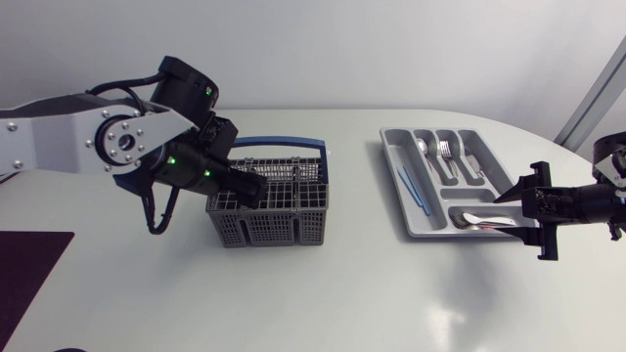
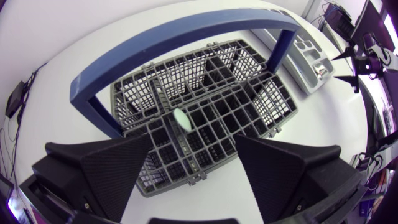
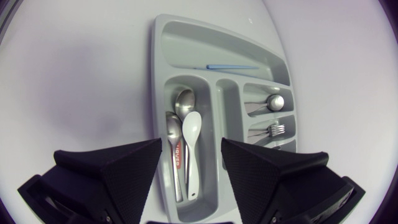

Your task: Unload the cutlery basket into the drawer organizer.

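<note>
The grey cutlery basket [image 1: 279, 227] with its blue handle [image 2: 186, 37] stands left of centre. My left gripper [image 1: 246, 188] hangs open just above the basket's cells [image 2: 193, 177], and a pale utensil end [image 2: 181, 118] sticks up from a cell ahead of it. The grey drawer organizer [image 1: 393, 149] lies to the right. My right gripper [image 1: 511, 212] is open over its near end [image 3: 193, 177], holding nothing. Under it a white spoon [image 3: 191, 146] lies free in a compartment beside metal spoons [image 3: 174, 134].
Other organizer compartments hold a blue utensil [image 3: 227, 66], a metal spoon [image 3: 268, 102] and a fork [image 3: 272, 129]. A dark mat [image 1: 27, 269] lies at the table's left edge. Bare white tabletop separates basket and organizer.
</note>
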